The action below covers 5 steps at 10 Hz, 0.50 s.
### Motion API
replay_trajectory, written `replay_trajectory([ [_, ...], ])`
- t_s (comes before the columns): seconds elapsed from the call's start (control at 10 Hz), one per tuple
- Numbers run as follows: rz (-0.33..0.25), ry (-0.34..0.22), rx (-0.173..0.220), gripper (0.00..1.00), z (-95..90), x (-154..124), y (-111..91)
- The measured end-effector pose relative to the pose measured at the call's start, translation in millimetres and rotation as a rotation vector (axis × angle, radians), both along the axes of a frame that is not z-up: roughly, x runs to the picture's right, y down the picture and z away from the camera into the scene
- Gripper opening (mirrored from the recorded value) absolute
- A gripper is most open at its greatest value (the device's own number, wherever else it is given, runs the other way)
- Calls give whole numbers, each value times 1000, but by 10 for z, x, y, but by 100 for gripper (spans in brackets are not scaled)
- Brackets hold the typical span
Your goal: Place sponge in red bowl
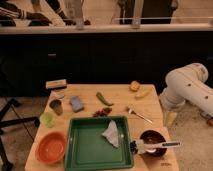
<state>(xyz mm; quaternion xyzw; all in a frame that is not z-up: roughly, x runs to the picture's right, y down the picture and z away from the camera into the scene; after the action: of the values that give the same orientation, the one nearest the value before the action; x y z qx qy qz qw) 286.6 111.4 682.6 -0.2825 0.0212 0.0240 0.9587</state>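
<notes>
Red bowl (51, 147) at front-left corner of table (120, 91). Just right of it, green tray (89, 150) with white cloth (112, 133) inside. Sponge (76, 103), blue, lies behind tray on table's left half, well apart from red bowl. Dark bowl (152, 138) front-right. Gripper (170, 118) hangs off table's right edge; opening and hold: cannot tell.

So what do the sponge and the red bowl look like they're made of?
Sponge: soft foam probably, matte blue block. Red bowl: likely plastic, smooth orange-red with a faint sheen. The gripper hangs beside the table, at its right edge, away from both.
</notes>
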Motion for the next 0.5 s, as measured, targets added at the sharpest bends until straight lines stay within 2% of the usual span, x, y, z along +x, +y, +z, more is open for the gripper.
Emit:
replay_trajectory([
  [0.1, 0, 0, 0, 80, 1, 1, 2],
  [0.5, 1, -1, -1, 80, 7, -1, 6],
])
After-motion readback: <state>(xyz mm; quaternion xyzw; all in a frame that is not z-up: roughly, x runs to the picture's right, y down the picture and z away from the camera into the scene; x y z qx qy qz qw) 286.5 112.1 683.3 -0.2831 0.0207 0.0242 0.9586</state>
